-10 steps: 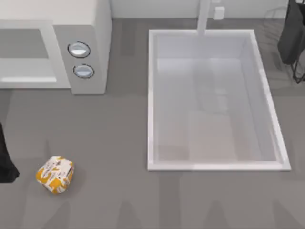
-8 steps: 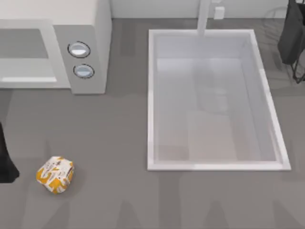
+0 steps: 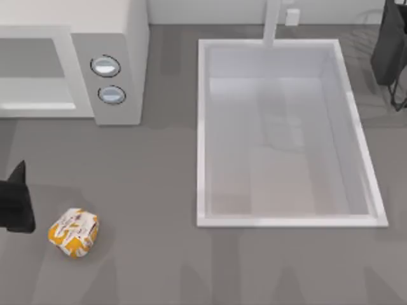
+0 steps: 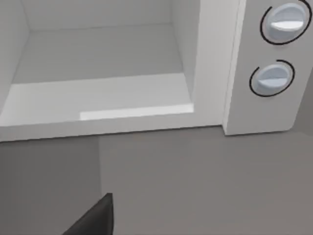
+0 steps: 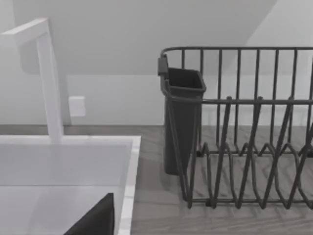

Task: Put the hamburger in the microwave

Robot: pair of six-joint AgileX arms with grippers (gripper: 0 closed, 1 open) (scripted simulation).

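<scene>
The left hand (image 3: 18,203) has moved in from the left edge and is now closer to the hamburger (image 3: 74,232). I cannot tell if that hand is open or closed. The hamburger sits on the grey bench (image 3: 152,190), near the front left, just right of the hand and not touching it. The microwave (image 3: 95,38) stands far back on the left, its wide hole empty. The white sink (image 3: 202,133) is to the right. The right hand (image 3: 389,51) waits out of the top view, facing the dark rack (image 5: 244,147).
</scene>
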